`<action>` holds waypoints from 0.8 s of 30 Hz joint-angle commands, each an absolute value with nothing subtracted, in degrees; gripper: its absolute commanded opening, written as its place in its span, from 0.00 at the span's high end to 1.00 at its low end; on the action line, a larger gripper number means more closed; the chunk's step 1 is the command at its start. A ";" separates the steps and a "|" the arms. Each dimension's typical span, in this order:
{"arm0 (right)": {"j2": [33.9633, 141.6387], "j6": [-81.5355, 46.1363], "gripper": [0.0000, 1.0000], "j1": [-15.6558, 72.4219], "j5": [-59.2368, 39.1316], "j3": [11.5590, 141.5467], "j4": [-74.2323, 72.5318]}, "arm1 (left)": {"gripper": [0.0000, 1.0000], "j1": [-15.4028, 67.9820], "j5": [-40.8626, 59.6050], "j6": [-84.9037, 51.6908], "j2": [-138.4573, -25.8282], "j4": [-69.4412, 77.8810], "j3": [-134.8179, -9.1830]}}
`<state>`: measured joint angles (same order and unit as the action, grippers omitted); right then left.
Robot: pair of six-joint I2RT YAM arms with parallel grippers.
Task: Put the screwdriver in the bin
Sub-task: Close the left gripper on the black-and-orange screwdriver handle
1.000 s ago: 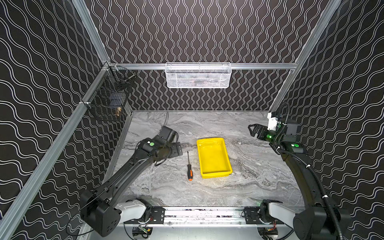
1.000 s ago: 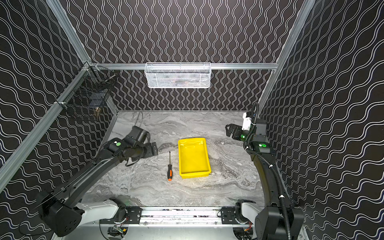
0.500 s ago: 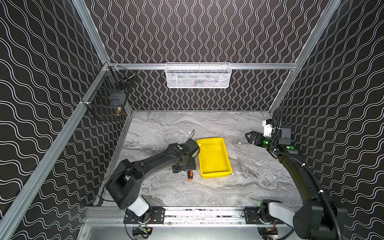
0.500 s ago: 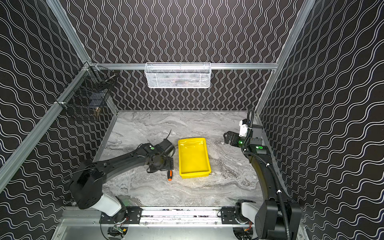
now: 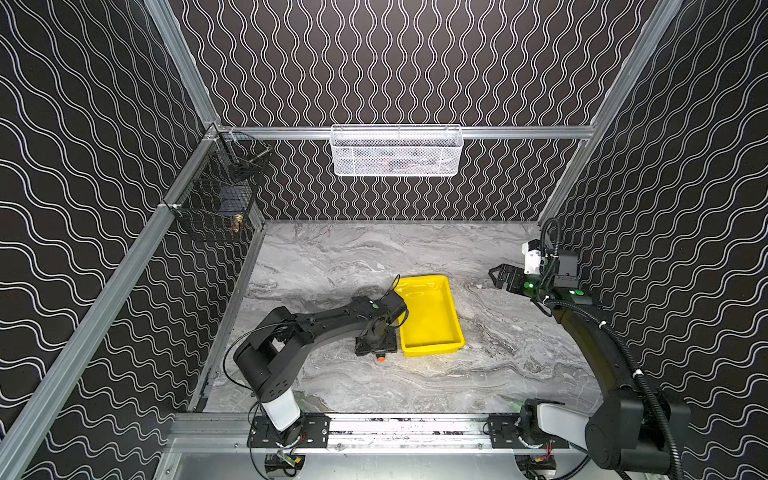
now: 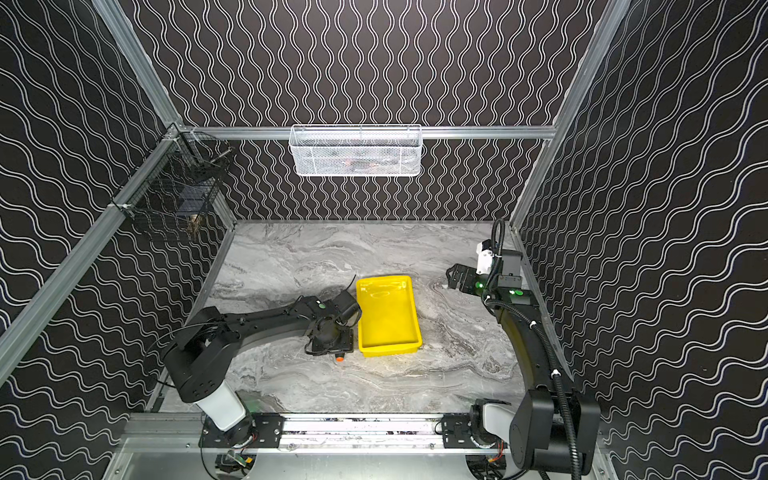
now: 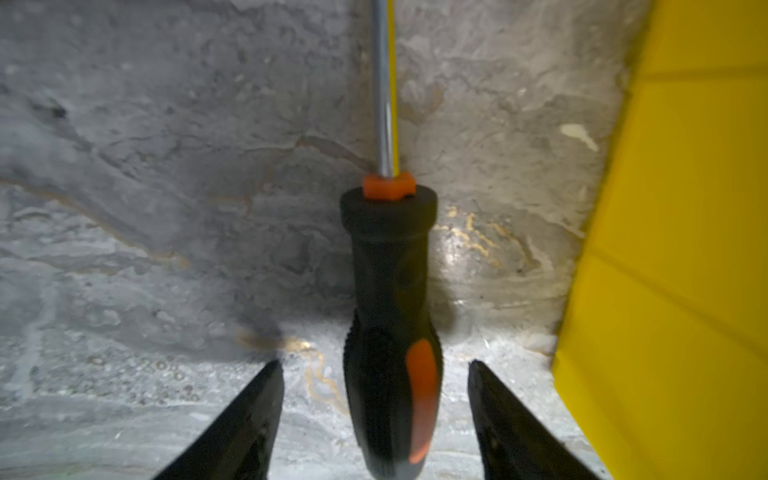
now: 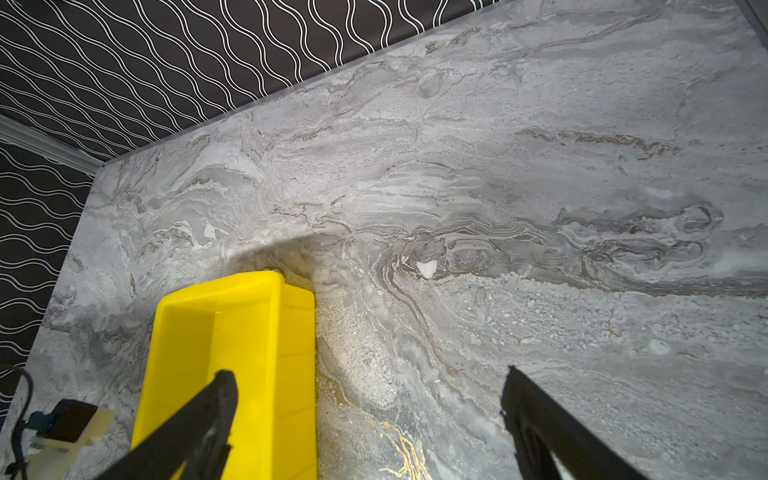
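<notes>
**Left fingers at the grasp.** The left fingers (image 7: 253, 415), two black tapered blades, stand spread on either side of the slim screwdriver with the ribbed black-and-orange handle (image 7: 390, 324). Bare surface shows in the gap on each side, so neither finger touches the handle and nothing is held.

The screwdriver lies flat on the grey marble-patterned tabletop (image 7: 145, 208). Its thin metal shaft runs alongside the long wall of the shallow rectangular bright yellow plastic bin (image 7: 673, 249), near it but apart. In a top view only the orange butt end (image 5: 380, 357) shows past the left wrist, just beside the bin's near corner.

The right fingers (image 8: 199, 424) hang spread and empty beyond the bin's opposite side.

The step in hand is judged to be the pinch on the handle. It would go best with:
- both fingers meeting the thick ribbed part squarely and together, so the round handle does not roll;
- the bin-side finger kept off the yellow wall;
- a lift high enough for the shaft to clear the rolled rim before release.
</notes>
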<state>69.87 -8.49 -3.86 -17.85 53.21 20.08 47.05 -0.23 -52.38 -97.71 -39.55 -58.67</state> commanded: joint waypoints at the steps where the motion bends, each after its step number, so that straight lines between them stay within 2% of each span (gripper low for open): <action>1: 70.05 -8.04 0.01 -3.87 -18.10 53.53 18.98 | 0.36 47.11 -0.25 -53.24 -97.83 -38.19 -58.49; 3: 70.01 -7.91 0.01 -3.87 -18.11 53.57 18.90 | 0.44 47.05 -1.27 -53.26 -97.82 -38.44 -58.45; 10: 70.36 -7.83 0.01 -3.87 -18.76 53.26 18.72 | 0.62 47.02 -2.99 -52.59 -97.74 -38.18 -58.11; 18: 69.86 -7.65 0.01 -3.87 -18.98 52.93 18.98 | 0.74 47.02 -4.44 -51.27 -97.48 -38.27 -58.01; 22: 69.50 -7.63 0.01 -3.87 -18.90 53.08 19.38 | 0.85 47.02 -4.89 -51.24 -96.53 -38.32 -57.74; 24: 69.28 -7.52 0.01 -3.87 -19.03 53.10 19.27 | 0.86 47.05 -5.43 -50.98 -96.18 -38.32 -57.66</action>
<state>69.73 -8.10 -3.86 -18.48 52.97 20.14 47.05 -3.53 -52.05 -96.77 -37.85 -57.71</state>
